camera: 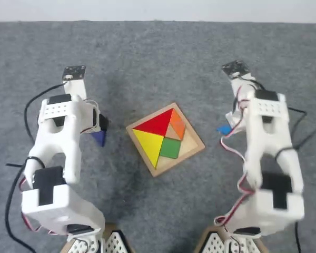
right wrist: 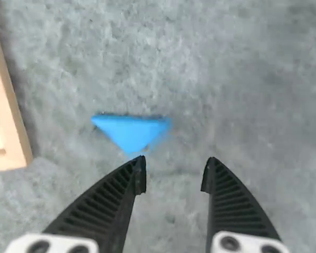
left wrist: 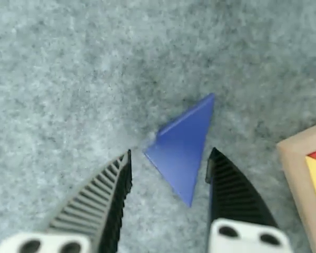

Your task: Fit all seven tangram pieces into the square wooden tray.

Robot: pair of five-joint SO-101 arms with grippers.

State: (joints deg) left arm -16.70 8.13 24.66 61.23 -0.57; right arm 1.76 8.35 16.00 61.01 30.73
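Note:
The square wooden tray lies turned like a diamond at the table's middle, holding red, yellow, orange and green pieces. A dark blue triangle lies on the grey felt left of the tray, also seen from above. My left gripper hangs open just over it, one finger on each side. A light blue triangle lies right of the tray, partly hidden under the arm in the high view. My right gripper is open, just short of it.
Grey felt covers the whole table. Both white arms stand at the near edge, with cables looping beside them. The tray has a bare patch of wood at its right corner.

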